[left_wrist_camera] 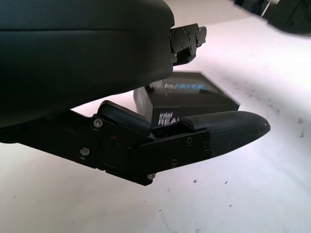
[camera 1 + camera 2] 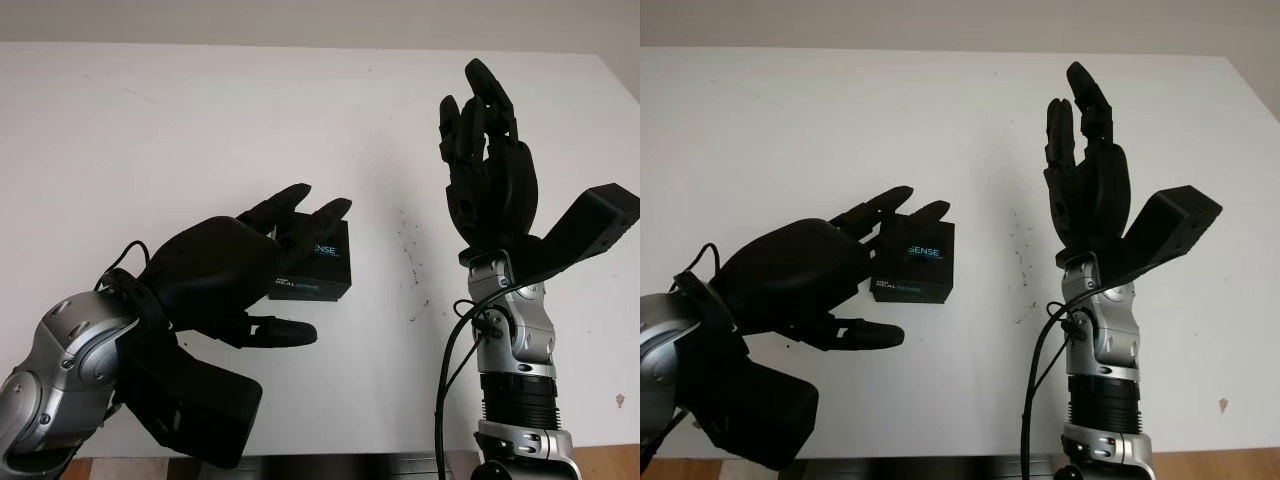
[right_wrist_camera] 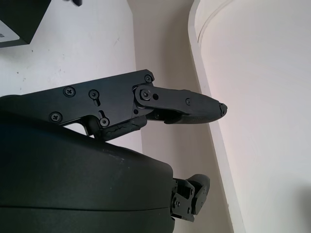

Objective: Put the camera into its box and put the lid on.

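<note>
The black box [image 2: 913, 262] printed with RealSense lettering is sitting on the white surface [image 2: 150, 130], a little left of the middle, and it is looking closed, with its lid apparently already seated; no separate camera or loose lid is lying anywhere near it. The left robot hand [image 2: 225, 275] is hovering just beside and partly over the box's left edge, its upper fingers [image 2: 300, 205] reaching across the box's top corner while the thumb is stretching out below and in front of it. In the left wrist view the box [image 1: 187, 99] is lying between the fingers and the thumb with a gap showing, so this robot hand is released, grasping nothing. The right robot hand [image 2: 487, 150] is raised well apart to the right of the box, fingers pointing upward, also released and holding nothing.

Judging from this, the task is sitting either at its very end, with the left hand close to a closed box, or at an approach to press the lid down. If the lid is not fully seated, the next move is calling for a gentle downward push on the top, squarely, so the light box is not sliding across the smooth surface.
</note>
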Motion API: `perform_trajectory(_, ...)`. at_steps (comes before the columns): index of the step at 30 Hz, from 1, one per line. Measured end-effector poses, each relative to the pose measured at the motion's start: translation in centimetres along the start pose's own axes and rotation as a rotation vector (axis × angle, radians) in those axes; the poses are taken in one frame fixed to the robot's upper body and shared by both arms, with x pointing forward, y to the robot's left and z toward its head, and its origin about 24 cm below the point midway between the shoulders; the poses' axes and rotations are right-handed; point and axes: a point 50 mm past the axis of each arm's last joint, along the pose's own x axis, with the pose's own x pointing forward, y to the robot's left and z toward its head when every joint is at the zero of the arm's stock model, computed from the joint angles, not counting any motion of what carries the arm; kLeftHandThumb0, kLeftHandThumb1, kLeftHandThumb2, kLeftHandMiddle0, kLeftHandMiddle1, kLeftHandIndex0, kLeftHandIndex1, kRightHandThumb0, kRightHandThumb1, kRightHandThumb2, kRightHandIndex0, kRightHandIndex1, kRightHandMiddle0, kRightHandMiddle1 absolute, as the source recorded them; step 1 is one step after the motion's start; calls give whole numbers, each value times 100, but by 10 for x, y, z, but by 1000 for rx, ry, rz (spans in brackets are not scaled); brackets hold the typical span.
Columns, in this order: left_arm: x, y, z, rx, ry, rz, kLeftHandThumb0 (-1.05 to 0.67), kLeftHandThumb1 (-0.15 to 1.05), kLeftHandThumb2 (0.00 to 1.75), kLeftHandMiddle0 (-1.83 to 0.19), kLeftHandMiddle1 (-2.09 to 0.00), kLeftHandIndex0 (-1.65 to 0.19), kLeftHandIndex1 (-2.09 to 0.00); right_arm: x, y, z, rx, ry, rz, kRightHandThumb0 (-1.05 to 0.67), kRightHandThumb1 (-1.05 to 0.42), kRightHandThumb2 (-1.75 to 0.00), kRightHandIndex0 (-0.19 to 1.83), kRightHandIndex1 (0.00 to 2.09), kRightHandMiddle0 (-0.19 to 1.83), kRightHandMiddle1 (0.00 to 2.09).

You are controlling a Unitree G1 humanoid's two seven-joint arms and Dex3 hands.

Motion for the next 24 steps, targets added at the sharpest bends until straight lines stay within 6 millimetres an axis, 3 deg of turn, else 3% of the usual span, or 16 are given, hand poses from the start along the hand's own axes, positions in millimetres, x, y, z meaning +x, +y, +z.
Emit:
perform_trajectory(10,22,-43,-18,77,126,-38,-91,105,63,19,0,19,0,-6,-3,-2,-2,7,9,-55,-105,-47,2,2,-19,56)
perform_trajectory(24,23,-53,-22,80,167,-69,-90,105,63,19,0,19,0,-9,-4,3,-3,-9,13,-52,-105,-48,1,2,-19,54)
